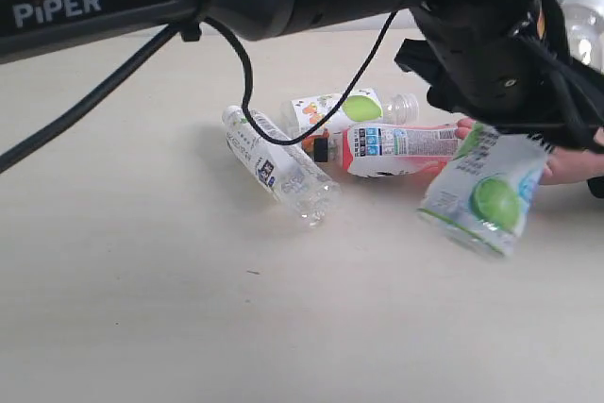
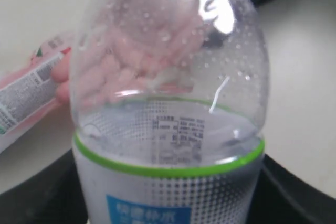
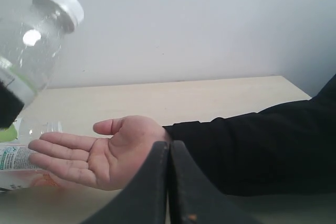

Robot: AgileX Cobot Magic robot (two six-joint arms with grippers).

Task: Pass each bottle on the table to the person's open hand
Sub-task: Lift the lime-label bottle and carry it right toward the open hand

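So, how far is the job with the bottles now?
Done: nothing looks handed over yet, since the hand is open and empty. In hand: the left tool grips the green-apple bottle in the air near that hand. Left: three bottles lie on the table, the slim white one, the fruit-print one and the pink one. The right tool is shut and holds nothing.

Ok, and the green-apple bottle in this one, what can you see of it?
The green-apple bottle is clear plastic with a white cap, a silver-white dotted label topped by a green band, and droplets on its bare shoulder. The left hand is shut around its label, holding it off the table, tilted, cap uppermost. It hangs above the fingers of the person's open hand; the right wrist view shows a gap between them.
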